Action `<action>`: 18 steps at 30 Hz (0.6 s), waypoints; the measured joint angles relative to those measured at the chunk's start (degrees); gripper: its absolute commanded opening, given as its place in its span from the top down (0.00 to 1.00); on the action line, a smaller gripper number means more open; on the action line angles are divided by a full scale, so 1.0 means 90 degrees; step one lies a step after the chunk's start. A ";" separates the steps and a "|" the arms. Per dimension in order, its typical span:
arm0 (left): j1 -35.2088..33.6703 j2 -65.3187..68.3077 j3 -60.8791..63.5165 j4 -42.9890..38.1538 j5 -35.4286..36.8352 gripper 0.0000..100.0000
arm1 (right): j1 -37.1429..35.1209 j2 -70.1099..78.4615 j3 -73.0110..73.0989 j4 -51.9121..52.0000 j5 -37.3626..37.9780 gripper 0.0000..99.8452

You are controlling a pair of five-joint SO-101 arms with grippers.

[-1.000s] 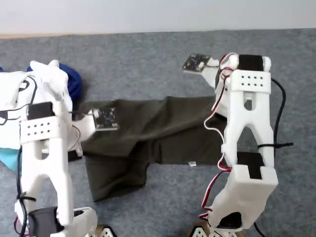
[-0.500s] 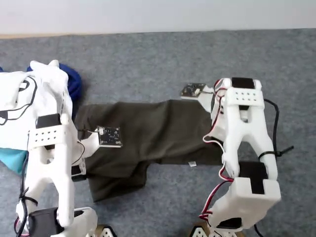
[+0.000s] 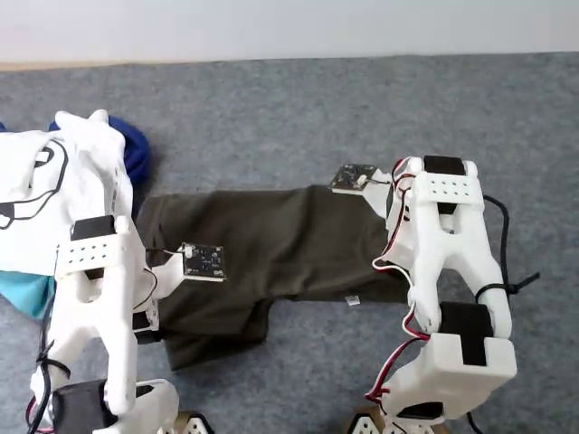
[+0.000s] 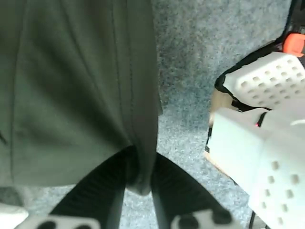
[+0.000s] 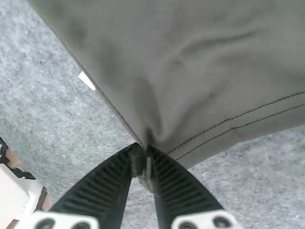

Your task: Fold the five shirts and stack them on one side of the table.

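White arms (image 3: pixel 90 307) (image 3: pixel 452 253), ribbed black claws (image 4: pixel 138 168) (image 5: pixel 141 163)

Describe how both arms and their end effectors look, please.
Left arm and right arm are white plastic with hole grids and black motor blocks; red-and-white wires and a black cable run along the right one. Left end effector and right end effector have black fingers, the right's ribbed.

The dark olive shirt (image 3: pixel 271 244) is matt cloth with stitched hems. The table (image 3: pixel 271 108) is covered in rough grey carpet. The arm housings (image 3: pixel 452 235) are smooth white plastic. The left tool (image 4: pixel 140 162) and right tool (image 5: pixel 143 153) are ribbed black plastic. At 9 o'clock lie white cloth (image 3: pixel 23 244) and blue cloth (image 3: pixel 136 155).
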 measured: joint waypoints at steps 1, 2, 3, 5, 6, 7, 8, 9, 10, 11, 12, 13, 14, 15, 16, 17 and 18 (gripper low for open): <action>0.0000 0.0000 0.0000 0.0000 0.0000 0.91 | 0.0000 0.0000 0.0000 0.0000 0.0000 0.89; 0.0000 0.0000 0.0000 0.0000 0.0000 0.90 | 0.0000 0.0000 0.0000 0.0000 0.0000 0.85; 0.0000 0.0000 0.0000 0.0000 0.0000 0.90 | 0.0000 0.0000 0.0000 0.0010 0.0000 0.82; 0.0000 0.0000 0.0000 0.0000 0.0000 0.90 | 0.0000 -0.0010 -0.0010 0.0186 0.0000 0.79; 0.0000 0.0000 0.0000 0.0000 0.0000 0.90 | 0.0000 -0.0010 -0.0010 0.0274 -0.0068 0.79; 0.0000 0.0000 0.0000 0.0000 0.0000 0.90 | 0.0000 -0.0010 -0.0147 0.0420 -0.0166 0.78; 0.0000 0.0000 0.0000 0.0000 0.0000 0.90 | 0.0010 -0.0010 -0.0342 0.0518 -0.0244 0.78; 0.0000 0.0000 0.0000 0.0000 0.0000 0.90 | 0.0010 -0.0010 -0.0557 0.0684 -0.0283 0.78; 0.0000 0.0000 0.0000 0.0000 0.0000 0.90 | 0.0010 -0.0010 -0.0762 0.0850 -0.0303 0.78; 0.0000 0.0000 0.0000 0.0000 0.0000 0.90 | 0.0010 -0.0010 -0.0957 0.1026 -0.0313 0.78; 0.0000 -0.0029 0.0000 0.0000 0.0000 0.90 | 0.0010 -0.0010 -0.1162 0.1192 -0.0322 0.78; 0.0000 -0.0107 0.0000 0.0000 0.0000 0.90 | 0.0000 -0.0010 -0.1348 0.1358 -0.0342 0.78; 0.0000 -0.0234 0.0000 0.0000 0.0000 0.90 | -0.0039 -0.0010 -0.1504 0.1436 -0.0361 0.78; 0.0000 -0.0381 0.0000 0.0000 0.0000 0.90 | -0.0088 -0.0010 -0.1602 0.1436 -0.0361 0.78; 0.0000 -0.0576 0.0000 0.0000 0.0000 0.90 | -0.0127 -0.0020 -0.1680 0.1446 -0.0371 0.78; 0.0000 -0.0801 0.0000 0.0000 0.0000 0.90 | -0.0156 -0.0088 -0.1709 0.1446 -0.0371 0.78; 0.0000 -0.1055 0.0000 0.0000 0.0000 0.90 | -0.0176 -0.0166 -0.1709 0.1455 -0.0371 0.78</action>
